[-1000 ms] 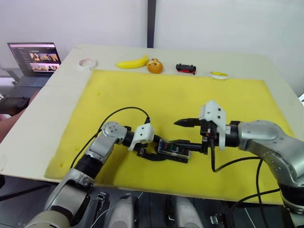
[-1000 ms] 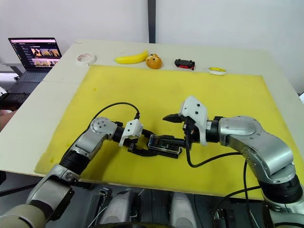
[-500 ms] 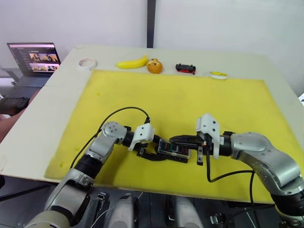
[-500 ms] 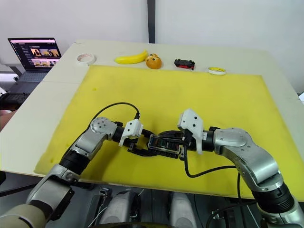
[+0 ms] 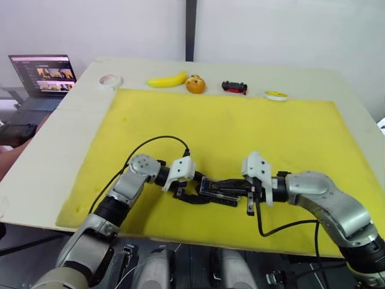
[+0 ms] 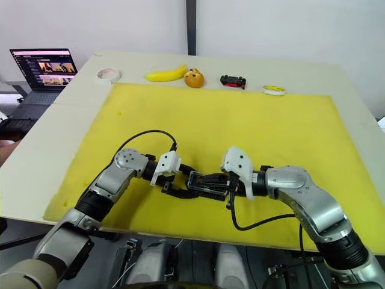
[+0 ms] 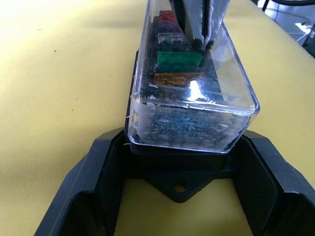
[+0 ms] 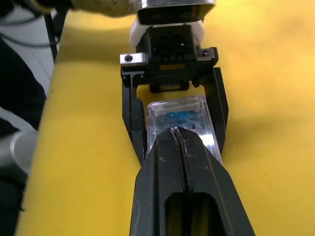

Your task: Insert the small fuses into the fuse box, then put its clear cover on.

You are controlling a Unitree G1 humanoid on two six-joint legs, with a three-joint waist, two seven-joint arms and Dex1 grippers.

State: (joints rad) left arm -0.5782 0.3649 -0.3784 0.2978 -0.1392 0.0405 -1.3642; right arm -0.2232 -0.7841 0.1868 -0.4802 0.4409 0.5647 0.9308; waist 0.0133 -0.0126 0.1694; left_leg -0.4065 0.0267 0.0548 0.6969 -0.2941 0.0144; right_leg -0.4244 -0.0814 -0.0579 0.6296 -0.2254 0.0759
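The black fuse box [image 5: 218, 192] lies on the yellow mat [image 5: 240, 126] near its front edge. The clear cover [image 7: 197, 93] sits on top of it. Under the cover I see small fuses, among them a green one [image 7: 178, 57], an amber one [image 7: 177, 77] and a red one [image 7: 166, 14]. My left gripper [image 7: 182, 142] holds the box's left end, one finger along each side of its base. My right gripper [image 8: 175, 132] is shut, fingers pressed together, with the tips resting on top of the cover from the right.
Along the table's far edge lie a tape roll [image 5: 110, 80], a banana [image 5: 167, 79], an orange fruit [image 5: 195, 84], a small black-and-red toy car [image 5: 234, 87] and a yellow ring [image 5: 277, 94]. A laptop [image 5: 45, 75] stands open at the far left.
My right gripper was open and raised to the right of the box; it has shut, lowered and slid left onto the clear cover. The left gripper and box have stayed put.
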